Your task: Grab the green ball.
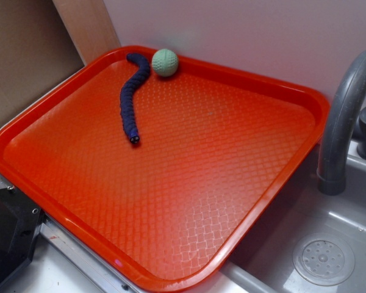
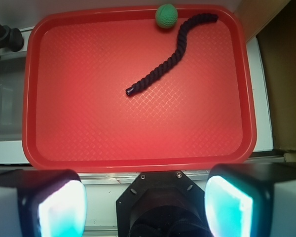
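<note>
The green ball is small, pale mint and dimpled. It rests at the far rim of the red tray, touching or nearly touching the tail end of the dark navy snake toy. In the wrist view the ball sits at the top edge of the tray, left of the snake. My gripper is open and empty, high above the tray's near edge, far from the ball. Its two pale fingers stand wide apart. The gripper is not in the exterior view.
A grey faucet and a sink with a drain lie right of the tray. A wooden board and brown panel stand behind the tray at the left. A black robot base sits at the near left.
</note>
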